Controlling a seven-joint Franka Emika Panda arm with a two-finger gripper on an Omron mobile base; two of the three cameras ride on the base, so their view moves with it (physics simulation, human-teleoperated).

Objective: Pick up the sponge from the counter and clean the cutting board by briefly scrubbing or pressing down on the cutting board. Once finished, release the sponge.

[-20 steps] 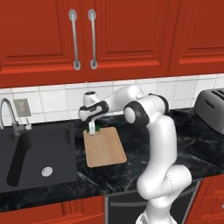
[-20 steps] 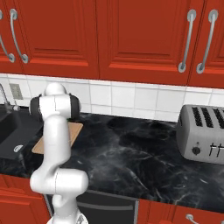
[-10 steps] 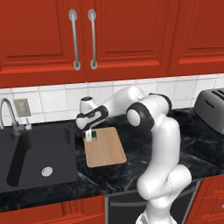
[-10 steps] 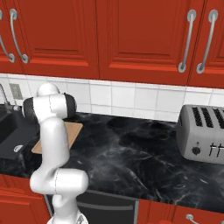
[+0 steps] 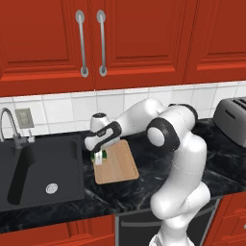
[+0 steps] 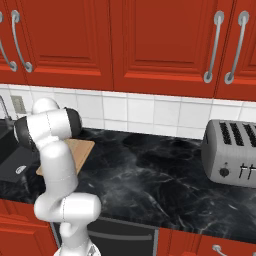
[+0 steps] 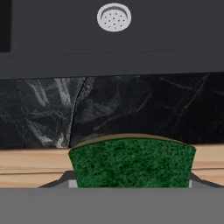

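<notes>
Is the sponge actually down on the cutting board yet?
Cannot tell. In the left base view the sponge sits in the pincer at the cutting board edge, but neither contact nor a gap shows plainly.

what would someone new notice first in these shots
The white arm bends low over the cutting board, its tool shut on the sponge at the board's end nearest the sink. Behind it, bright red cabinets span the wall, and a silver toaster stands far off on the black counter.
</notes>
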